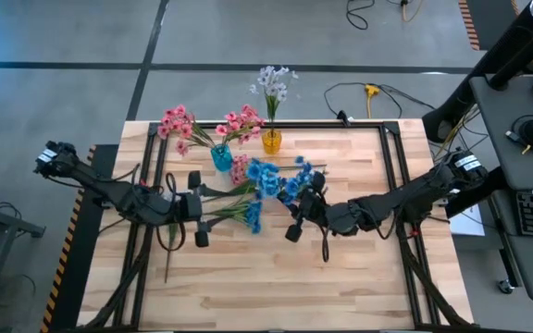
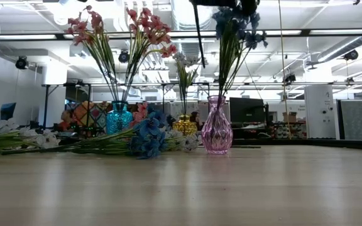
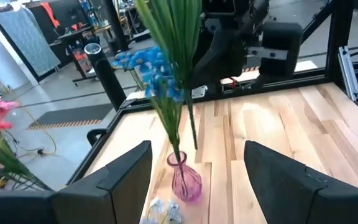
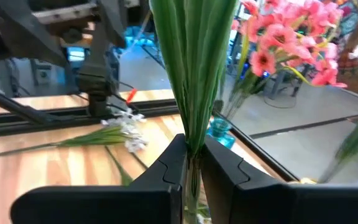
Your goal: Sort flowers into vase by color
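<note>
Wooden surface (image 1: 340,268) w/ three vases. Right pincer (image 4: 191,163) clamped on blue flowers (image 3: 148,65), stems hanging near pink vase (image 2: 217,132). Left pincer (image 3: 194,171) wide, empty, nearby. Pink flowers (image 1: 179,125) in teal vase (image 1: 221,157); white flowers (image 1: 274,83) in yellow vase (image 1: 271,141).

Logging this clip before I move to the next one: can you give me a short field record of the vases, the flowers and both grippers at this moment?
pink glass vase: upright, holds blue flower sprays
teal glass vase: holds pink flower sprays
amber glass vase: holds pale white-lavender spray
loose flowers: blue spray and white spray lying on wooden table
right gripper: shut on green stems above pink vase
left gripper: open, empty, facing pink vase
</note>
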